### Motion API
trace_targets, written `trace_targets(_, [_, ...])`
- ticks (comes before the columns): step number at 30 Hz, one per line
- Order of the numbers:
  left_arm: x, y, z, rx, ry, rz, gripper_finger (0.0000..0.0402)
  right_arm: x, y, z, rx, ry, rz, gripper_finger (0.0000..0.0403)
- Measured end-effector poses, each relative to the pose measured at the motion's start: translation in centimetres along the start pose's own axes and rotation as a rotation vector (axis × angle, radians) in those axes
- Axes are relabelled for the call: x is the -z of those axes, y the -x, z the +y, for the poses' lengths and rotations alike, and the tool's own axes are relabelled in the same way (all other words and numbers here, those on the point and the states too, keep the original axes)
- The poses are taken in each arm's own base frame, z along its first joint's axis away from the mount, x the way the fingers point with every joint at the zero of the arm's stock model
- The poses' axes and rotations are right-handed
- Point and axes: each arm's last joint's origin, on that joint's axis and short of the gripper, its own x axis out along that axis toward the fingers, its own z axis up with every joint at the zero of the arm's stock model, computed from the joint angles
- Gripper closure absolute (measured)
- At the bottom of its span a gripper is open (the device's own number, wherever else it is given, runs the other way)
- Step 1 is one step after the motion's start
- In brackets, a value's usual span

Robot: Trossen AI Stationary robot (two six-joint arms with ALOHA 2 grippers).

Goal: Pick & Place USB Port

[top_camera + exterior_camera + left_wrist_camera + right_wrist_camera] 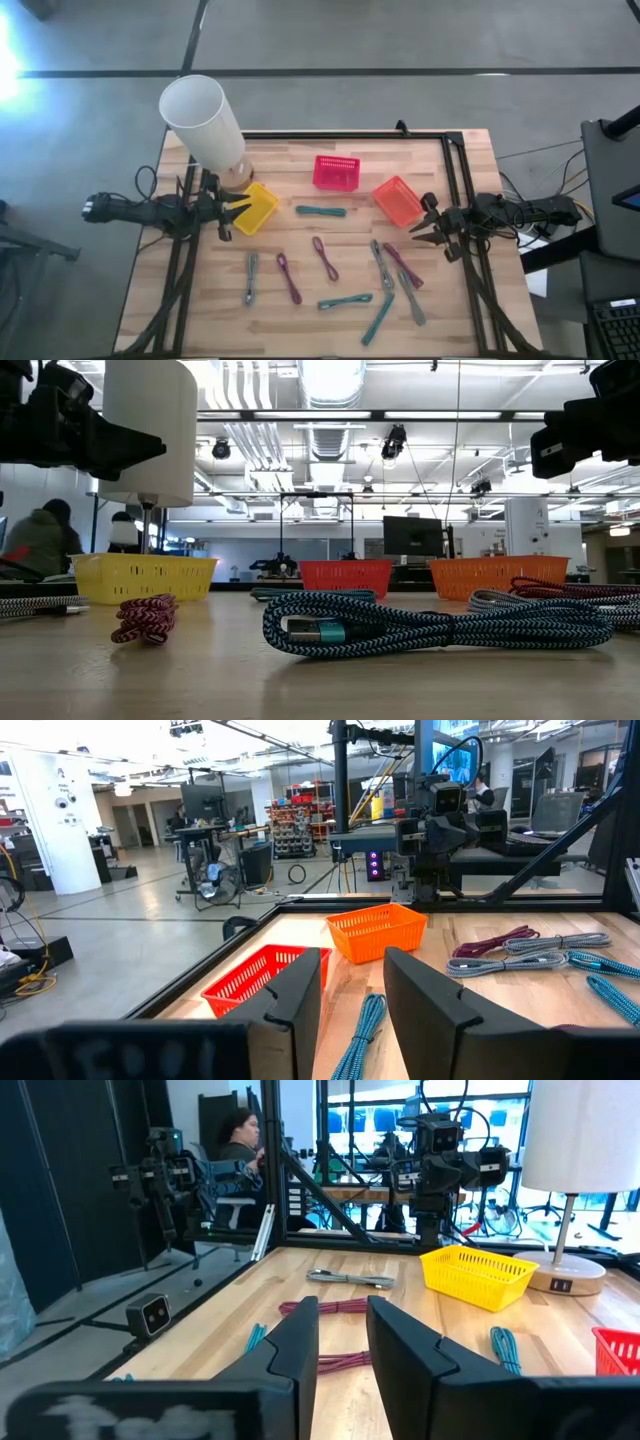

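Clearly, I had nothing in hand yet: the left tool hovered by the yellow mesh basket, the right tool by the orange mesh basket, both part open and empty. The braided USB cables lay coiled on the wooden bench between them. I judged it best to descend squarely over one coil's middle before closing.

Bright, even indoor light falls on the bench, with ceiling strip lights blown out to white in the low view and glare at the high view's left edge. Shadows under the cables are soft and faint. Both wrist views blur at the nearest dark edge, and the low view's foreground wood is soft.
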Motion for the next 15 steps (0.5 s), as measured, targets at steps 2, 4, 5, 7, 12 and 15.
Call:
trace_targets(2, [0.00,0.00,0.00,0.000,0.000,0.000,0.0284,0.01,0.00,0.00,0.000,0.002,0.000,0.0317])
trace_targets(4, [0.00,0.00,0.00,0.000,0.000,0.000,0.0284,0.01,0.00,0.00,0.000,0.001,0.000,0.0320])
trace_targets(5, [0.00,0.00,0.00,0.000,0.000,0.000,0.0284,0.01,0.00,0.00,0.000,0.000,0.000,0.0322])
trace_targets(7, [0.00,0.00,0.00,0.000,0.000,0.000,0.0284,0.01,0.00,0.00,0.000,0.002,0.000,0.0326])
trace_targets(12, [0.00,0.00,0.00,0.000,0.000,0.000,0.0284,0.01,0.00,0.00,0.000,0.002,0.000,0.0334])
trace_targets(15, [0.00,0.00,0.00,0.001,0.000,0.000,0.0284,0.00,0.00,0.00,0.000,0.001,0.000,0.0334])
